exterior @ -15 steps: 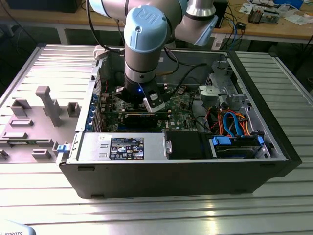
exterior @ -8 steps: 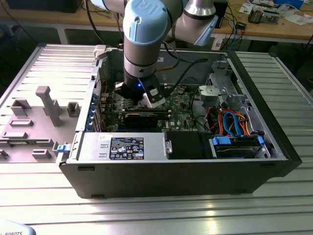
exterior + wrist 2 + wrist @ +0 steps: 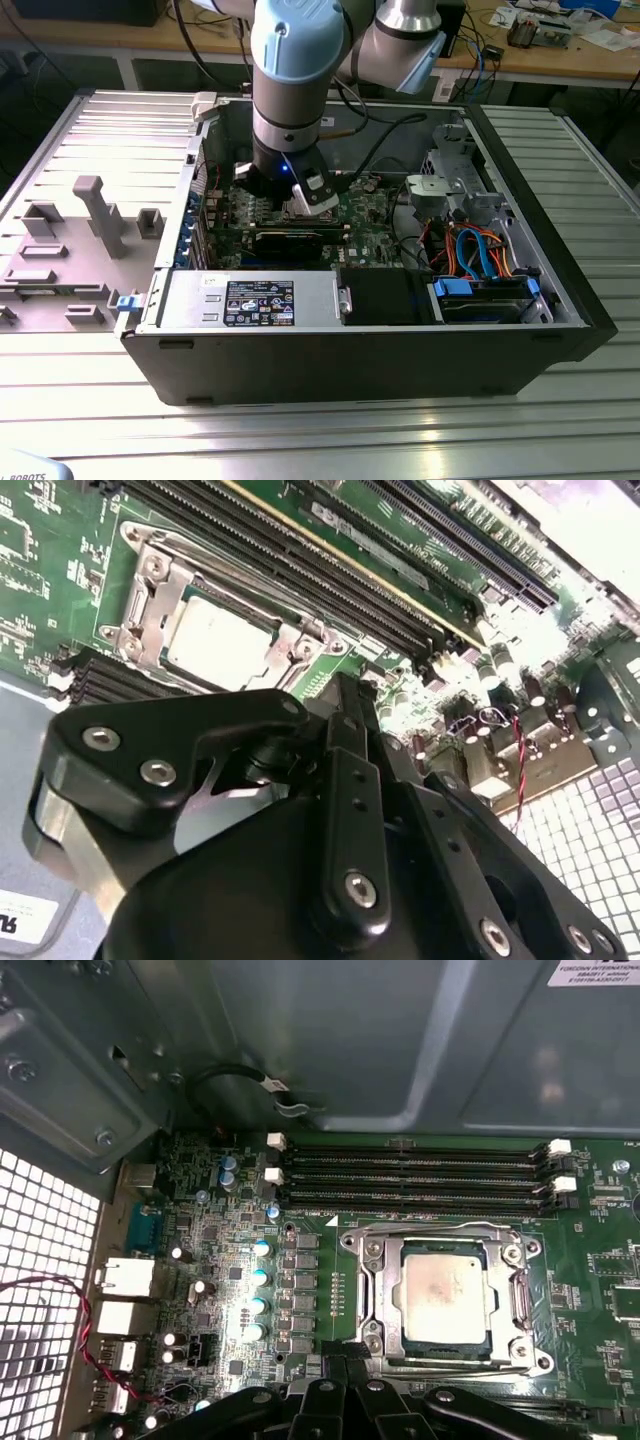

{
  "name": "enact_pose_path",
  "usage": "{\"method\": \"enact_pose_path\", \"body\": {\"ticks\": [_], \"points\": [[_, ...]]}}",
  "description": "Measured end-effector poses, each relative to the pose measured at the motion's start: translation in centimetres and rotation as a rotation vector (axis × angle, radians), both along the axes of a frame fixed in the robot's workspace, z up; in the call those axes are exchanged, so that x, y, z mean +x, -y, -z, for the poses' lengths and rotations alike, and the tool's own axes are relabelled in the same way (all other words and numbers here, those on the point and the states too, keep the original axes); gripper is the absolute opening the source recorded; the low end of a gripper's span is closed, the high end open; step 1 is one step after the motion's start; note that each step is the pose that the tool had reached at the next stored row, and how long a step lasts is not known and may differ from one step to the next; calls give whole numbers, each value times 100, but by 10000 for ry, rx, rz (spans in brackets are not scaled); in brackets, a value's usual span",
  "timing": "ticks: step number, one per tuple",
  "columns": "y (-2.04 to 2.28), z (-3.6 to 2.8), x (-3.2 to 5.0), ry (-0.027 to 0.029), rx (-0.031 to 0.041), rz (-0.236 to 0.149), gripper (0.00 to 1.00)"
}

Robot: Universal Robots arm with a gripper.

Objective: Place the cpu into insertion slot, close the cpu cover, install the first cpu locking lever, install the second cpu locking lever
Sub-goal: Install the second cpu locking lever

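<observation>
The cpu [image 3: 445, 1295] [image 3: 222, 645] lies flat in the insertion slot [image 3: 366, 1252], its pale metal top showing through the cut-out of the cpu cover [image 3: 385, 1305] [image 3: 160, 595]. The cover lies down flat over the chip. Thin wire levers [image 3: 430, 1225] run along two sides of the socket; I cannot tell whether they are latched. My gripper [image 3: 337, 1362] [image 3: 345, 695] hovers just beside one edge of the socket. Its black fingertips are drawn together and hold nothing. In the exterior view the gripper [image 3: 300, 205] reaches down into the open computer case over the green board.
Long black memory slots [image 3: 410, 1170] run beside the socket. A perforated rear panel [image 3: 40, 1260] and a red-black wire [image 3: 60, 1300] lie to one side. The case walls [image 3: 540, 200], drive cables [image 3: 480, 255] and power supply [image 3: 250, 300] surround the board. A grey fixture plate [image 3: 80, 230] lies outside.
</observation>
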State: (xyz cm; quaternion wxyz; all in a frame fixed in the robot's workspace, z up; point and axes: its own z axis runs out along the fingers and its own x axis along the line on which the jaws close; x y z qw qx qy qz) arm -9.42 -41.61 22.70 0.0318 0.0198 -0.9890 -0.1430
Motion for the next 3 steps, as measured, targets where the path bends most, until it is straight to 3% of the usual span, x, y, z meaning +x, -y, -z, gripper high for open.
{"method": "enact_pose_path", "body": {"ticks": [3], "points": [[0, -7, 0, 0, 0, 0, 11]]}}
